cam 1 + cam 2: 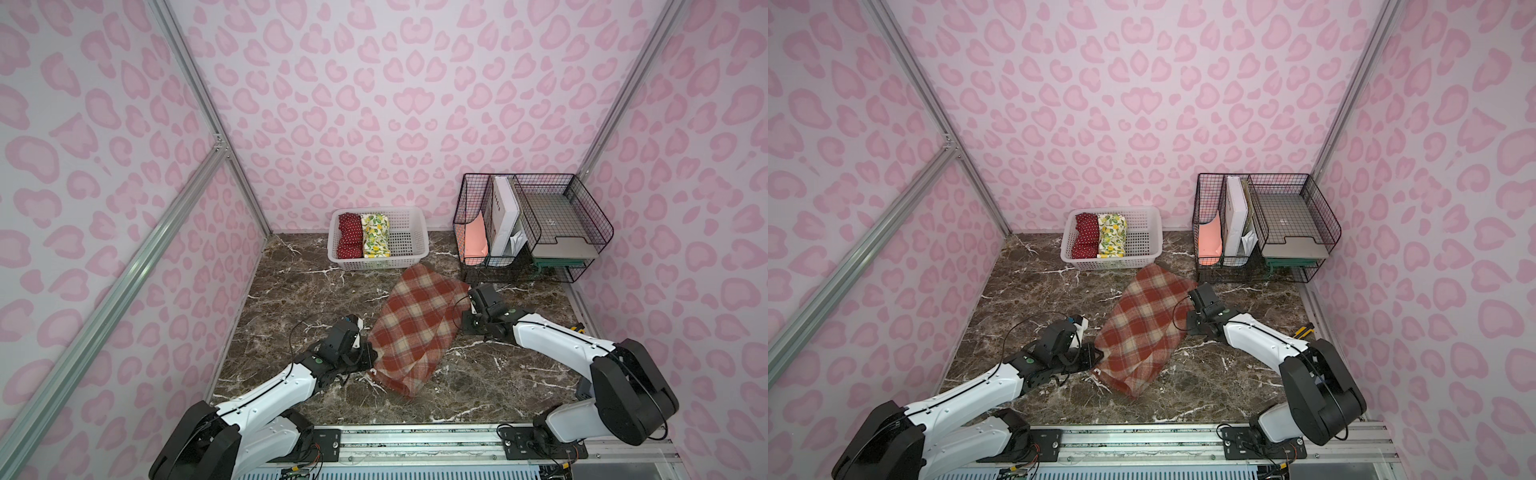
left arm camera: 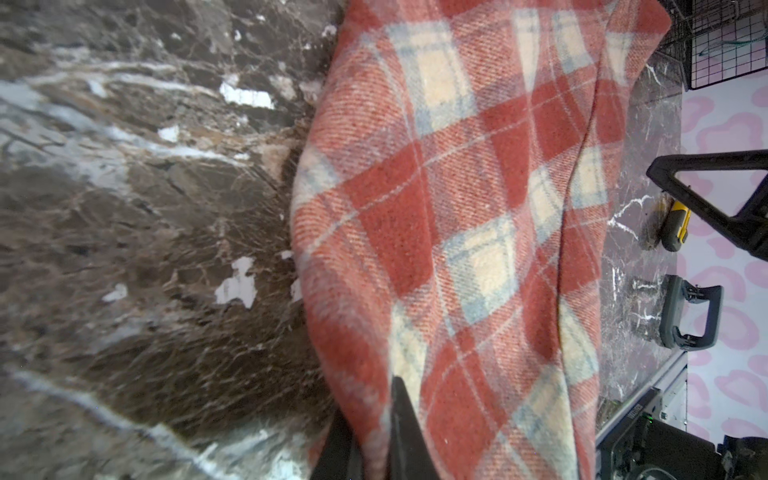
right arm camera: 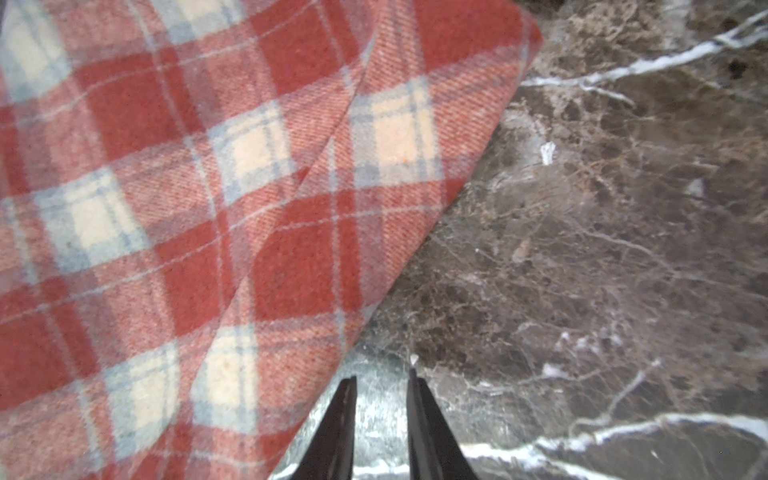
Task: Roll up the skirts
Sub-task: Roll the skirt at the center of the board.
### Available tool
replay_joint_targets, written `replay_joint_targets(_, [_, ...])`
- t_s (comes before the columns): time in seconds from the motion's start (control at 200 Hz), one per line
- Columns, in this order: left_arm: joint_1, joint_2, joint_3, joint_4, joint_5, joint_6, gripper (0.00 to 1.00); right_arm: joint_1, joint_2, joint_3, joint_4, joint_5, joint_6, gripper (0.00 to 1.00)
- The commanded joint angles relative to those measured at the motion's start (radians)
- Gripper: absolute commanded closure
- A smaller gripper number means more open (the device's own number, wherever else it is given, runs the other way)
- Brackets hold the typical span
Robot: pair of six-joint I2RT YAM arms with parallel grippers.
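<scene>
- Plaid skirt (image 1: 415, 328) lies flat on the table (image 1: 291, 299) just in front of the white basket (image 1: 382, 262), with its far corner close to the basket's front edge.
- Polka-dot skirt (image 1: 350, 235) and lemon skirt (image 1: 375, 235) sit rolled inside the basket.
- Left gripper (image 2: 368, 399) pinches the plaid edge on the side away from the basket.
- Right gripper (image 3: 382, 376) has its fingers slightly apart and empty, beside the plaid's other edge.
- Plaid looks thick, soft and grippy, and will likely spring open. Best to grab the hem corners through all layers.

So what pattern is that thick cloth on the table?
The thick cloth skirt is rust-red and cream plaid; clearest in the left wrist view.
</scene>
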Motion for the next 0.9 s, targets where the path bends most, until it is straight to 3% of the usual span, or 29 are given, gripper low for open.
replay_joint_targets(0.0, [-0.007,-0.009,0.026,-0.067,-0.028,-0.005,1.0,0.053,-0.043,0.011,-0.041,0.088,-0.028,0.7])
replay_joint_targets(0.14, [-0.019,-0.006,0.061,-0.118,-0.036,-0.01,1.0,0.193,-0.12,0.015,-0.055,0.172,-0.078,0.63])
replay_joint_targets(0.31, [-0.022,-0.002,0.089,-0.152,-0.039,-0.029,1.0,0.483,-0.205,-0.004,0.015,0.196,-0.21,0.46])
replay_joint_targets(0.445, [-0.024,0.026,0.109,-0.154,-0.022,-0.04,1.0,0.689,-0.174,-0.014,0.108,0.257,-0.269,0.24])
replay_joint_targets(0.52, [-0.024,0.041,0.117,-0.15,-0.012,-0.046,1.0,0.77,-0.115,-0.003,0.162,0.301,-0.303,0.19])
replay_joint_targets(0.645, [-0.025,0.052,0.129,-0.153,-0.006,-0.057,1.0,0.845,-0.014,0.039,0.246,0.333,-0.351,0.13])
replay_joint_targets(0.895, [-0.025,0.011,0.134,-0.176,-0.002,-0.097,1.0,0.889,0.162,0.094,0.32,0.4,-0.389,0.11])
